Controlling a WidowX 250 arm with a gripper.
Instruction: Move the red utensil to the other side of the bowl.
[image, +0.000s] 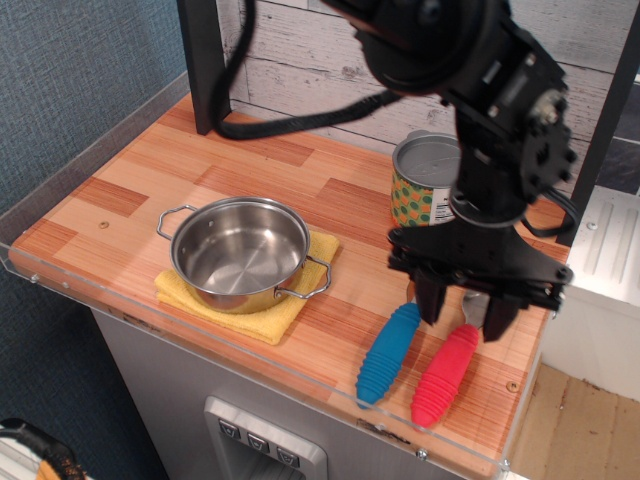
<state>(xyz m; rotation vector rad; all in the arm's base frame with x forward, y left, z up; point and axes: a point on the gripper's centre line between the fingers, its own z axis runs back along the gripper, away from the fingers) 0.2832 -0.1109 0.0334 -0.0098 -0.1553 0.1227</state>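
The red utensil (445, 375) lies at the front right of the counter, its ribbed red handle toward the front edge; its metal bowl is partly hidden behind my gripper. My gripper (465, 318) is open, its two black fingers straddling the top of the red handle just above it. The bowl (240, 252), a shiny steel pot with two wire handles, stands to the left on a yellow cloth (260, 320).
A blue-handled fork (390, 352) lies right beside the red utensil on its left. A green-patterned tin can (428, 180) stands behind my gripper by the plank wall. A black post (205, 65) rises at the back left. A clear rim edges the counter front.
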